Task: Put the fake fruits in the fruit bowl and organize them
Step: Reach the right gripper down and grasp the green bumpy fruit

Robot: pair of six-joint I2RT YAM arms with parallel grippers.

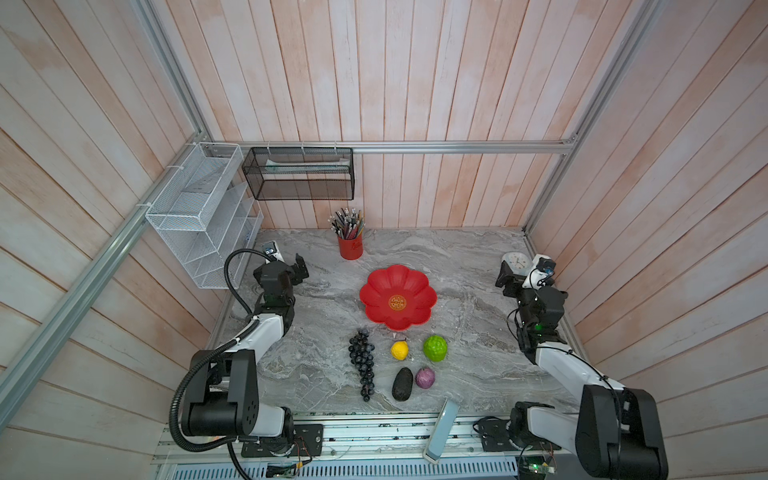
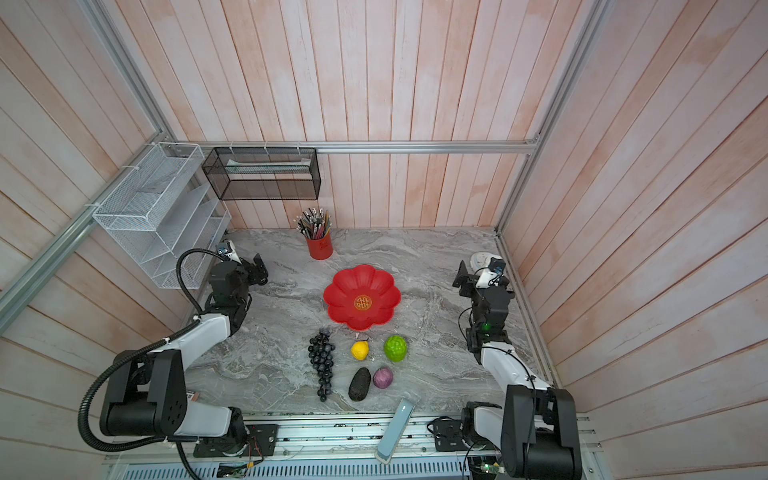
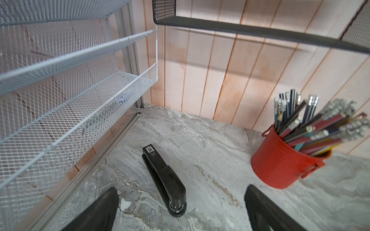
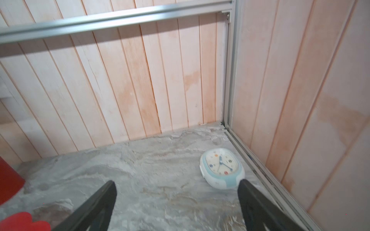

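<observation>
Marble-patterned grey table [image 1: 457, 374] floors a booth walled on three sides by pale pink planks [image 1: 415, 83], with an aluminium frame [image 1: 457, 147] up the corners and across the back. A white mesh rack [image 1: 195, 208] hangs on the left wall and a black mesh basket [image 1: 299, 174] on the back rail.

The bowl [image 1: 417, 286] sits mid-table, only its gold emblem showing inside. All five fruits lie on the marble in front of it, apart from one another. The grapes [image 1: 361, 361] are on the left, the pear [image 1: 399, 350] and green ball [image 1: 435, 348] lie near the rim, and the avocado [image 1: 402, 384] and purple fruit [image 1: 425, 377] are closer to the front edge.

The left arm hides the stapler [image 3: 164, 178] in both top views. It shows only in the left wrist view, between the fingers of the left gripper [image 3: 181, 190]. The clock [image 4: 220, 167] is partly covered by the right gripper [image 4: 177, 183] in both top views. In the right wrist view the picture is a little blurred and the bowl is cut off at the corner. A pale blue slab [image 1: 441, 430] leans over the front rail; what it is I cannot tell.

Bare marble lies on either side of the fruits, between them and each arm. The cup [image 1: 350, 247] stands behind the bowl near the back wall, not touching it. Both grippers hang near the far corners, fingers spread wide, holding nothing.
</observation>
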